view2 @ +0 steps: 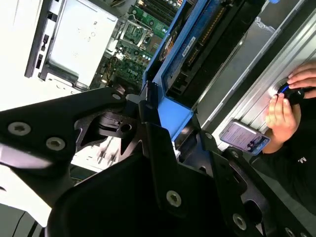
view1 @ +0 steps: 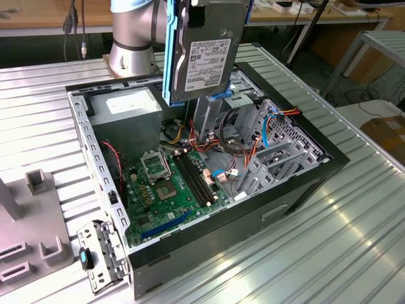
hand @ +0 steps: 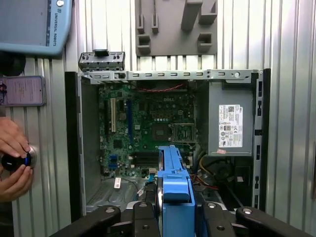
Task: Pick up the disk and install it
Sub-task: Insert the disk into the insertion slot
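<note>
Exterior view: ribbed metal table (view1: 354,215), open computer case (view1: 253,228), workbenches (view1: 38,16) behind. The gripper (hand: 175,212) clamps the disk (view1: 205,57) above the case. First wrist view shows a hand (hand: 12,163) near a phone (hand: 22,90).

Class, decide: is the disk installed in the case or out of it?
Out. The disk hangs upright above the open case, clamped in the end effector.

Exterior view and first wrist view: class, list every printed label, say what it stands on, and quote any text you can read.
White label on the disk, above the open computer case: print too small to read.
White label on the grey power supply box, first wrist view: too small to read.
Phone screen beside the case: blurred, unreadable.
</note>
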You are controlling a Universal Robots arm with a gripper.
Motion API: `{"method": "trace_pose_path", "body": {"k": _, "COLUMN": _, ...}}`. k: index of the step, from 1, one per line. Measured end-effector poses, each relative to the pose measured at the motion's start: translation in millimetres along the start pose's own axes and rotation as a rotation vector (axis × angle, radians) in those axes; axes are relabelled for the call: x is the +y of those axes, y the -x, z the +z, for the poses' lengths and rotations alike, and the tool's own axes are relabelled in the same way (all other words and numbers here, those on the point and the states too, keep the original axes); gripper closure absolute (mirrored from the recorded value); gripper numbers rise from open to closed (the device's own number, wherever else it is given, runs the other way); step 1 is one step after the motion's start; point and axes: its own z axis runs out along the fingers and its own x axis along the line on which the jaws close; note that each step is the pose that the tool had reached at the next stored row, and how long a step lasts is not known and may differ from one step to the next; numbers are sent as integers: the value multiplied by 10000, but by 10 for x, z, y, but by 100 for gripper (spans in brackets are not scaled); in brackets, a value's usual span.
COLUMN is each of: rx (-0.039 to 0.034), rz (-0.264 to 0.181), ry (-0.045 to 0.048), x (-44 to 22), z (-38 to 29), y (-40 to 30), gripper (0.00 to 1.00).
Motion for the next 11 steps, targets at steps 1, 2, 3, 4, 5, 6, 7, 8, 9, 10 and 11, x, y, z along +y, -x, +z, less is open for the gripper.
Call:
{"method": "trace_pose_path", "body": {"k": 1, "rx": 0, "rz": -1, "ry": 0, "x": -1, "z": 0, "y": -1, "gripper": 63}}
{"method": "trace_pose_path", "body": {"k": 2, "rx": 1, "rz": -1, "ry": 0, "x": -1, "z": -1, "y": -1, "gripper": 63}}
{"method": "trace_pose_path", "body": {"k": 3, "rx": 2, "rz": -2, "ry": 0, "x": -1, "z": 0, "y": -10, "gripper": 63}}
{"method": "trace_pose_path", "body": {"k": 4, "rx": 3, "rz": -2, "ry": -1, "x": -1, "z": 3, "y": -56, "gripper": 63}}
{"method": "trace_pose_path", "body": {"k": 5, "rx": 5, "rz": -2, "ry": 0, "x": -2, "z": 6, "y": -94, "gripper": 63}}
{"method": "trace_pose_path", "body": {"k": 6, "rx": 8, "rz": -2, "ry": -1, "x": -3, "z": 11, "y": -184, "gripper": 63}}
{"method": "trace_pose_path", "body": {"k": 7, "rx": 8, "rz": -1, "ry": 0, "x": -4, "z": 17, "y": -257, "gripper": 63}}
{"method": "trace_pose_path", "body": {"k": 8, "rx": 7, "rz": -1, "ry": -1, "x": -4, "z": 23, "y": -319, "gripper": 63}}
{"method": "trace_pose_path", "body": {"k": 9, "rx": 8, "rz": -2, "ry": 0, "x": -5, "z": 26, "y": -359, "gripper": 63}}
{"method": "trace_pose_path", "body": {"k": 10, "rx": 7, "rz": -2, "ry": 0, "x": -5, "z": 31, "y": -398, "gripper": 63}}
{"method": "trace_pose_path", "body": {"k": 11, "rx": 7, "rz": -2, "ry": -1, "x": -6, "z": 35, "y": -429, "gripper": 63}}
